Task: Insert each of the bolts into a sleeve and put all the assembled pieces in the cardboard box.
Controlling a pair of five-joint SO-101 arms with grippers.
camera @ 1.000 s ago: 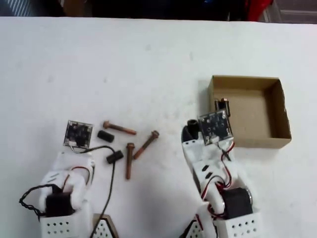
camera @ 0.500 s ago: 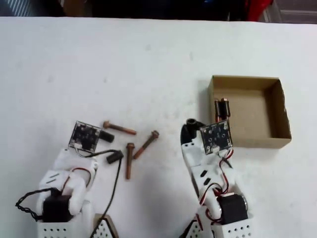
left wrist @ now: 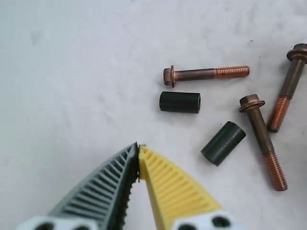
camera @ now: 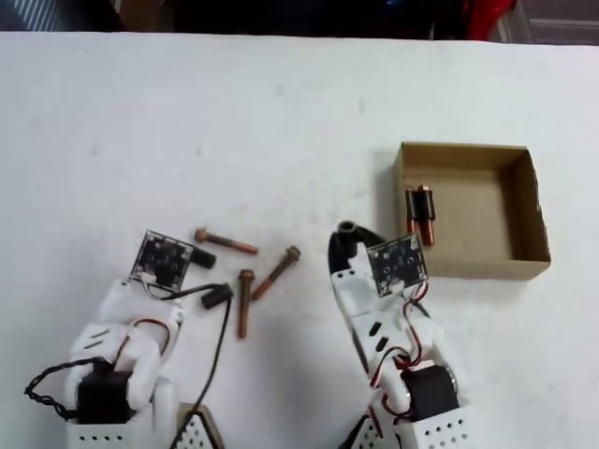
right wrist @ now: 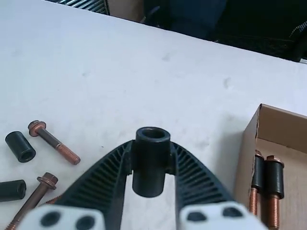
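My right gripper [right wrist: 151, 152] is shut on an upright black sleeve [right wrist: 151, 163], held above the table left of the cardboard box [camera: 487, 154]; from above the sleeve [camera: 346, 230] shows at the gripper's tip. Two assembled bolt-and-sleeve pieces [camera: 419, 213] lie in the box's left side. My left gripper [left wrist: 138, 149] is shut and empty, just short of two loose black sleeves [left wrist: 180, 102] [left wrist: 223, 143]. Three copper bolts [left wrist: 206, 74] [left wrist: 264, 141] [left wrist: 285, 93] lie around those sleeves.
The loose bolts [camera: 226, 243] [camera: 277, 271] [camera: 244, 301] and sleeves cluster between the two arms. A black cable [camera: 213, 346] runs from the left arm's camera board across the table's near edge. White table spreads open beyond the parts.
My right arm has drawn back leftward from the box's near-left corner, still holding the sleeve. My left arm shifted right, closer to the loose sleeves.
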